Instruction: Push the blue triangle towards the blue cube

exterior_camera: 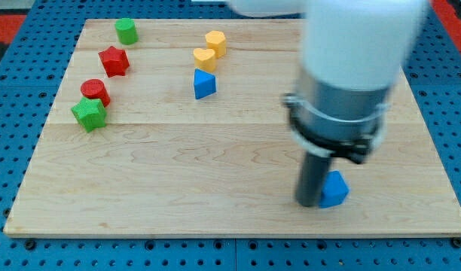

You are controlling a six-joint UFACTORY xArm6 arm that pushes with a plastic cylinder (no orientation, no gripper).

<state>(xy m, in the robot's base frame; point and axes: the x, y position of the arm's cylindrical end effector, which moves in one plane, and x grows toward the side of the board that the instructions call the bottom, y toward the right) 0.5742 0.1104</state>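
Note:
The blue triangle (204,83) stands on the wooden board (215,165) at the upper middle, just below the yellow heart. The blue cube (335,190) sits near the board's bottom right. My tip (309,203) rests on the board right against the cube's left side, far to the lower right of the blue triangle. The arm's white and grey body hides the board above the cube.
A yellow heart (204,58) and a yellow hexagon (215,42) sit just above the blue triangle. At the left are a green cylinder (126,31), a red star (114,61), a red cylinder (96,91) and a green star (89,114).

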